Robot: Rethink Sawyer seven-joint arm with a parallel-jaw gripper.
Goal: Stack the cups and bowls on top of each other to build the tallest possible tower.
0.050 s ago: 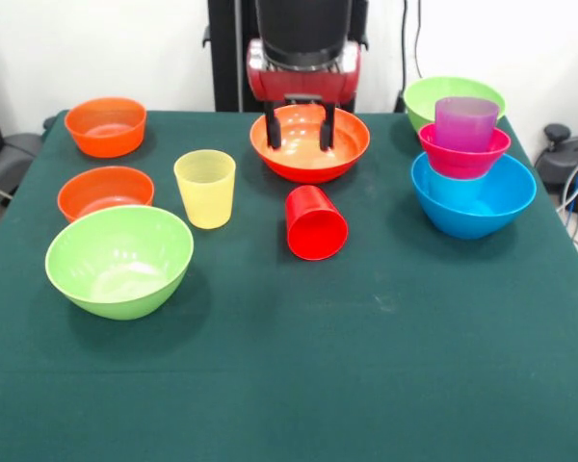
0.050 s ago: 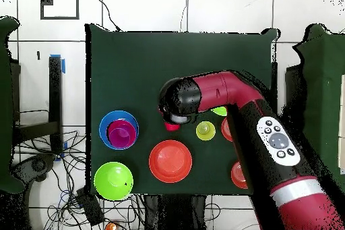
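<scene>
Orange and wide, the bowl sits behind the gripper, whose two fingers hang apart and empty, tips down well above the table. Just in front lies the red cup on its side, the yellow cup upright beside that. Off to one side the purple cup tops a magenta bowl in the blue bowl. Pinching the glossy rim may let the bowl slip or tilt.

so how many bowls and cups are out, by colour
orange bowls: 3
green bowls: 2
blue bowl: 1
magenta bowl: 1
yellow cup: 1
red cup: 1
purple cup: 1
total: 10
</scene>
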